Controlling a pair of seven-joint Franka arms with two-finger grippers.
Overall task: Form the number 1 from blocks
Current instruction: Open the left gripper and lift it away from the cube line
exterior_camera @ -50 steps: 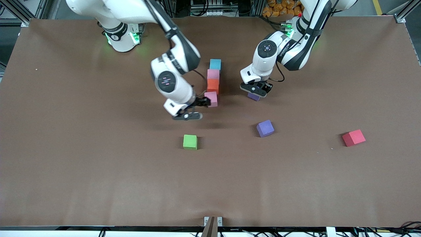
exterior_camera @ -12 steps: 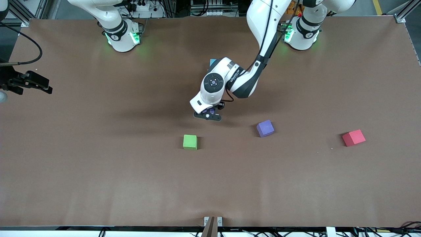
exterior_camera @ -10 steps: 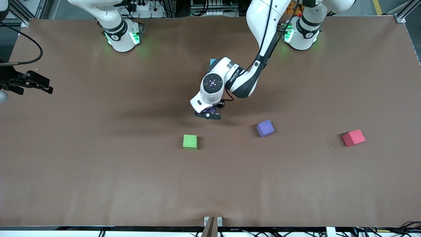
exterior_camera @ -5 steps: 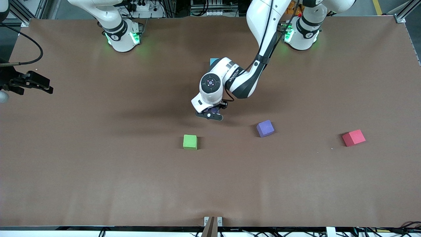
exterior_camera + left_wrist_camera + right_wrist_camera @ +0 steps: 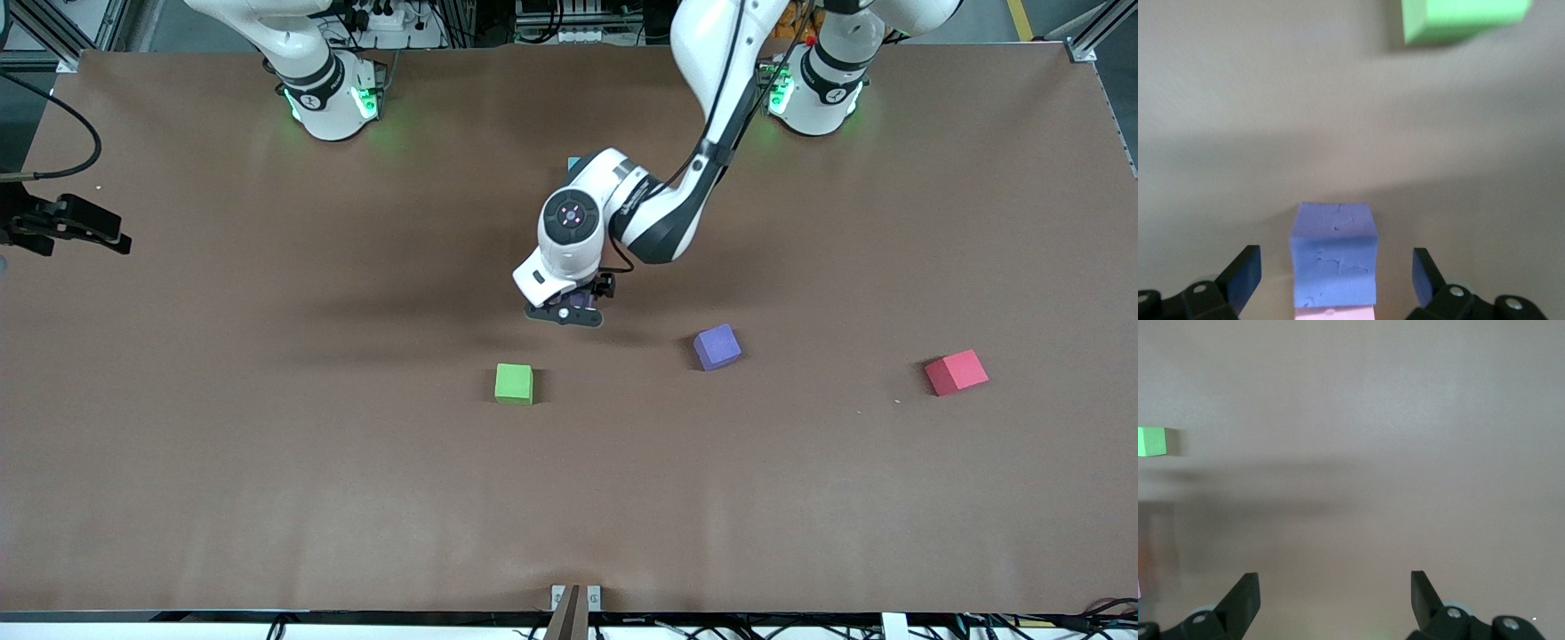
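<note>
My left gripper (image 5: 569,313) hangs low over the middle of the table. In the left wrist view it (image 5: 1335,270) is open, and a purple block (image 5: 1333,253) rests on the table between its fingers with a gap on each side. A pink block (image 5: 1335,313) touches that purple block. In the front view the left arm hides the row of blocks; only a corner of the light blue block (image 5: 575,163) shows. The orange block is hidden. My right gripper (image 5: 67,227) waits open over the table's edge at the right arm's end, holding nothing (image 5: 1335,590).
A green cube (image 5: 514,383) lies nearer the front camera than the left gripper. A second purple cube (image 5: 717,346) and a red cube (image 5: 956,372) lie toward the left arm's end.
Since the oldest frame the left gripper has carried a purple block to the row's near end, and the right arm has drawn back to the table's edge. Over the last second the left hand moves.
</note>
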